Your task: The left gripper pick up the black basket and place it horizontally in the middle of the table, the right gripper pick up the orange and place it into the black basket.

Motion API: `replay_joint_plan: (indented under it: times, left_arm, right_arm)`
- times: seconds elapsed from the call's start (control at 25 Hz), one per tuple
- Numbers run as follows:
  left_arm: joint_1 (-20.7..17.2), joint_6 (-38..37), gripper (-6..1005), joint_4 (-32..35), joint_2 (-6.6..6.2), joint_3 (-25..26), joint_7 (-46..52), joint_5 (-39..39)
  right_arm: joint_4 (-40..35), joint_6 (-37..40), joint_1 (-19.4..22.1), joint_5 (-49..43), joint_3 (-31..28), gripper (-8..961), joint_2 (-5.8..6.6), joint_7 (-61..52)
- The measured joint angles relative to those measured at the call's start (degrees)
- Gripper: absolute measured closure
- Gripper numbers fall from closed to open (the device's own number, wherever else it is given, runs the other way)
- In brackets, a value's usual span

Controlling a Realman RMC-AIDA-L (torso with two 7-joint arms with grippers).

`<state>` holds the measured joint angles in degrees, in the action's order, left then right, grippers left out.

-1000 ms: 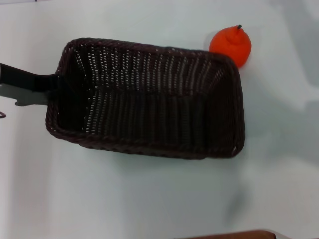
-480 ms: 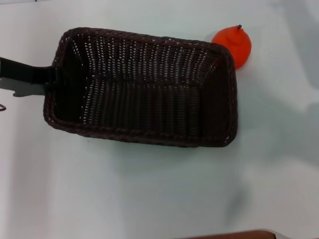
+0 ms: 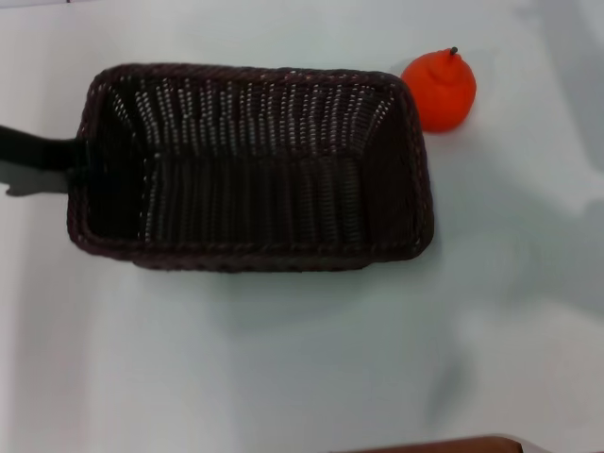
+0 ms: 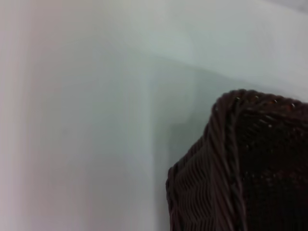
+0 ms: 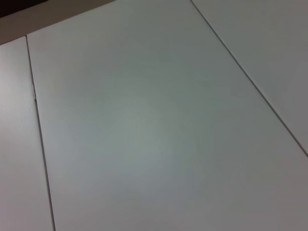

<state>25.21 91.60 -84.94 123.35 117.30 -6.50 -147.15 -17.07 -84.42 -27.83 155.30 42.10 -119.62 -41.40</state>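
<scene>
The black basket [image 3: 250, 165] lies lengthwise across the middle of the white table [image 3: 283, 359], its open side up and empty. My left gripper [image 3: 71, 156] reaches in from the left edge and is shut on the basket's left rim. A corner of the basket [image 4: 245, 168] shows at the lower right of the left wrist view. The orange [image 3: 438, 88] stands on the table just beyond the basket's far right corner, no visible gap between them. My right gripper is out of view.
A brown edge [image 3: 444, 444] shows at the near border of the head view. The right wrist view shows mostly pale panels with thin seams [image 5: 41, 144].
The basket has turned from tilted to level with the table's width and shifted left, away from the orange. The left gripper moved left with it. The orange has not moved.
</scene>
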Motion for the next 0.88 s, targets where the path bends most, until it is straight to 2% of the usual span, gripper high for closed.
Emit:
replay_joint_plan:
  times: [0.12,0.28,0.68,0.88]
  left_arm:
    - [0.01,1.75,848,-0.4,-0.4,0.0,-0.22,-0.54]
    - [-0.2,1.52,847,-0.74,-0.18,0.16,-0.81,-0.8]
    - [-0.31,0.46,479,-0.34,0.12,1.74,-2.17,-1.2]
    - [-0.84,3.77,285,-2.94,-0.79,4.25,-3.52,-1.34]
  right_arm:
    - [-0.03,-0.03,-0.05,0.0,0.0,146,0.0,0.0]
    - [-0.12,-0.05,-0.29,0.0,0.2,148,0.0,0.0]
    - [-0.29,-0.05,0.39,0.0,1.41,152,0.09,0.0]
    - [-0.33,-0.07,1.0,-0.01,1.54,153,0.09,-0.21]
